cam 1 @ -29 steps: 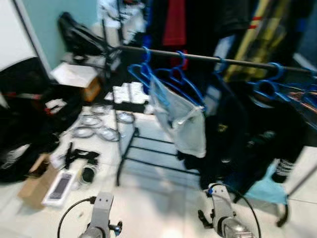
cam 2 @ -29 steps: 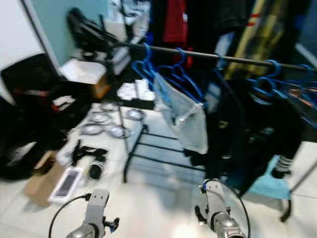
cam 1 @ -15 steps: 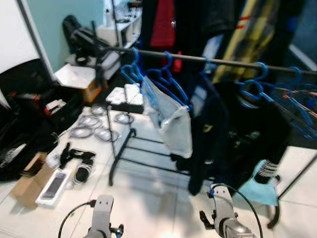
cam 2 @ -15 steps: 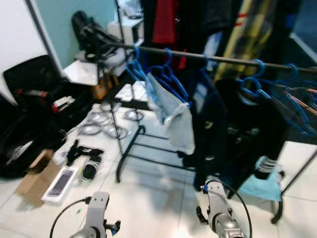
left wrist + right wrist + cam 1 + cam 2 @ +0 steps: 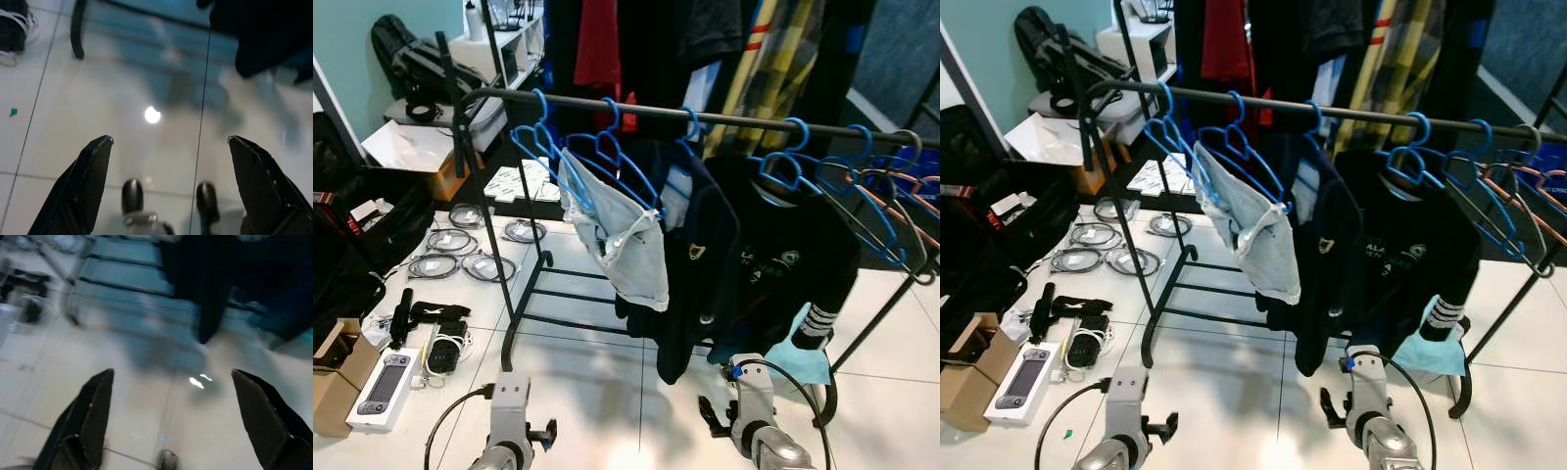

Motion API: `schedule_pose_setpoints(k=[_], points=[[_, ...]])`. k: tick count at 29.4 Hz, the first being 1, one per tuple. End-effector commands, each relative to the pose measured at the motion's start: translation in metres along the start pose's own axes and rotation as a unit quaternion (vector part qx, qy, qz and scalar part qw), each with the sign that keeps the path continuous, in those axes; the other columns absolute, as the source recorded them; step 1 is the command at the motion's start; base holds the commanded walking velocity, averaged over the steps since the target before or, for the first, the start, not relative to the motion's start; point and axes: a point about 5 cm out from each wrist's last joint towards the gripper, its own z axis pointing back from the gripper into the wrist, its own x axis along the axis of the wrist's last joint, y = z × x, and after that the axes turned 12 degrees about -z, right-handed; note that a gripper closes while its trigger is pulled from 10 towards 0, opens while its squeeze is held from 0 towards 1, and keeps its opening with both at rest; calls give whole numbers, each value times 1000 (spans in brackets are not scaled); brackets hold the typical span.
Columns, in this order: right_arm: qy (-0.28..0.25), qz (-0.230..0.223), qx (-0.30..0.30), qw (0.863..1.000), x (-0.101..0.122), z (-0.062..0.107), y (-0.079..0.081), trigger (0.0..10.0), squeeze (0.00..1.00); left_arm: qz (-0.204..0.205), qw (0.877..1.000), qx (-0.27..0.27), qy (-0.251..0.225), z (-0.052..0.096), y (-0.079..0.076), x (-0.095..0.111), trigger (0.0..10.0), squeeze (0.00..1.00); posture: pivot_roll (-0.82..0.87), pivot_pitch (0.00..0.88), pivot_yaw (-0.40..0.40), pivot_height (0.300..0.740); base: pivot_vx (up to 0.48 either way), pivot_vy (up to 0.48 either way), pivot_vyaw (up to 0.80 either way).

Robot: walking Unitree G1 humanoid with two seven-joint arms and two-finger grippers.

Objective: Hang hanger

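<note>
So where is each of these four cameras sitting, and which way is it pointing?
Left eye view: on the head, looking forward and down at the clothes rail with blue hangers; both silver arms show at the bottom edge.
Right eye view: the head's other eye, same scene, slightly shifted.
Left wrist view: on the left arm, looking down along the open left claw at the tiled floor.
Right wrist view: on the right arm, looking along the open right claw at the floor and dark clothing.
Both wrist views share the rack's base bars.

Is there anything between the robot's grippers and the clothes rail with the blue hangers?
Nothing visible blocks the way: bare tiled floor lies between both open grippers, left and right, and the rail, though hung clothes crowd the rail's middle.
</note>
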Motion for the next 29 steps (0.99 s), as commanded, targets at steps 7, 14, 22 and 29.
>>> schedule_pose_setpoints(k=[7, 14, 22, 29], points=[[-166, 34, 79, 982, 107, 6, -21, 10000, 0, -22, 977, 22, -211, -8, 55, 104, 10000, 0, -30, 92, -9, 740, 0, 0, 0], [-258, 75, 124, 955, 123, 24, 10, 10000, 0, -55, 937, 8, -344, 17, 38, 140, 10000, 0, -37, 114, -7, 740, 0, 0, 0], [-309, 91, 144, 936, 119, 56, 37, 10000, 0, -54, 916, 2, -397, 53, 22, 145, 10000, 0, -47, 126, 3, 740, 0, 0, 0], [-322, 139, 19, 936, 118, 91, 20, 10000, 0, -60, 924, 0, -377, 91, 10, 129, 10000, 0, -48, 126, -3, 740, 0, 0, 0]])
